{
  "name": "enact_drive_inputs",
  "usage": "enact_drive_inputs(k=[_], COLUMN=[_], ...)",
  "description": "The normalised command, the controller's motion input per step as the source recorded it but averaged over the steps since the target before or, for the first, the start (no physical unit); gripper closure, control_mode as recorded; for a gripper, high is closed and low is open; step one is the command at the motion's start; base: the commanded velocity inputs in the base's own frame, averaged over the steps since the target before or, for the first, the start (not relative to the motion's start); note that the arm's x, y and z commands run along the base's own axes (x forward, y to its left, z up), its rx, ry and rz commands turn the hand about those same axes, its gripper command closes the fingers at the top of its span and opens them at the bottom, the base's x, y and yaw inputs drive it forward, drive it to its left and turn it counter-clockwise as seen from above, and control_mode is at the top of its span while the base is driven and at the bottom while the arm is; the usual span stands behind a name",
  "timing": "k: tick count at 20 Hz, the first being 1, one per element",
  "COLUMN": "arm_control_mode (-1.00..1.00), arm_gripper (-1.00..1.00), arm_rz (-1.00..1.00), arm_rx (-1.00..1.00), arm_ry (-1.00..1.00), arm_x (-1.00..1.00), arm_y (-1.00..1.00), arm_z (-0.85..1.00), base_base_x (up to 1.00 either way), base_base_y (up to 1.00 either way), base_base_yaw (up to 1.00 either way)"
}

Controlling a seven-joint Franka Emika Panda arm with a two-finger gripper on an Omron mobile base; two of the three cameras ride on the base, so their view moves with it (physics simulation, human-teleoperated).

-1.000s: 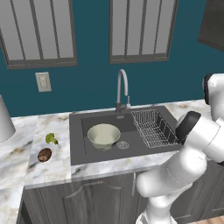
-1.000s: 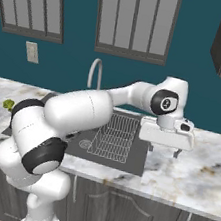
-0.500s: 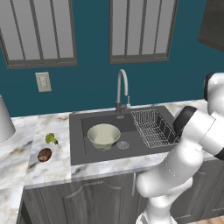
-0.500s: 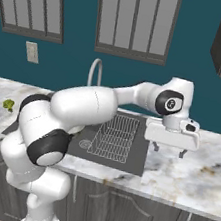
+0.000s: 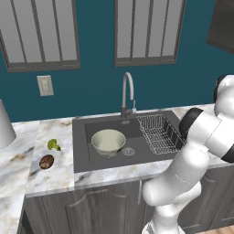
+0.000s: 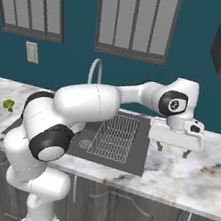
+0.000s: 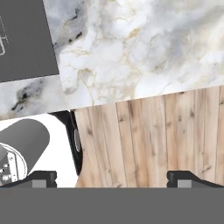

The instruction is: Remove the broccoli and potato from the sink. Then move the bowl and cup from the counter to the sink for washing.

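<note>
White marble counter (image 6: 197, 179) lies beneath the gripper (image 6: 172, 149), which hovers empty to the right of the sink (image 5: 87, 160), its fingers spread apart. The cream bowl (image 5: 109, 141) sits in the basin beside the wire rack (image 5: 157, 133). The broccoli (image 5: 54, 145) and potato (image 5: 46, 161) rest on the counter left of the sink.

the counter (image 6: 192, 181) is glossy white marble with grey and brown veins. the sink (image 5: 87, 157) looks matt dark grey, its faucet (image 5: 128, 93) polished chrome, the rack (image 5: 157, 135) thin metal wire. the floor (image 7: 148, 140) is pale wood planking. the bowl (image 5: 109, 141) looks smooth.
</note>
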Motion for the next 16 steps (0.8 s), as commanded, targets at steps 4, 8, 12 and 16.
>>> enact_drive_inputs(k=[4,8,12,16], arm_control_mode=[-1.00,-1.00,-1.00,-1.00], arm_gripper=[-1.00,-1.00,-1.00,-1.00], arm_rz=[-0.02,-0.03,-0.03,-0.03], arm_rx=[0.00,0.00,0.00,0.00], arm_ry=[0.00,0.00,0.00,0.00], arm_x=[0.04,0.06,0.06,0.06], arm_y=[-0.11,-0.12,-0.15,-0.14], arm_z=[-0.01,0.00,0.00,0.00], base_base_x=[0.00,0.00,0.00,0.00], base_base_y=[0.00,0.00,0.00,0.00], base_base_yaw=[0.00,0.00,0.00,0.00])
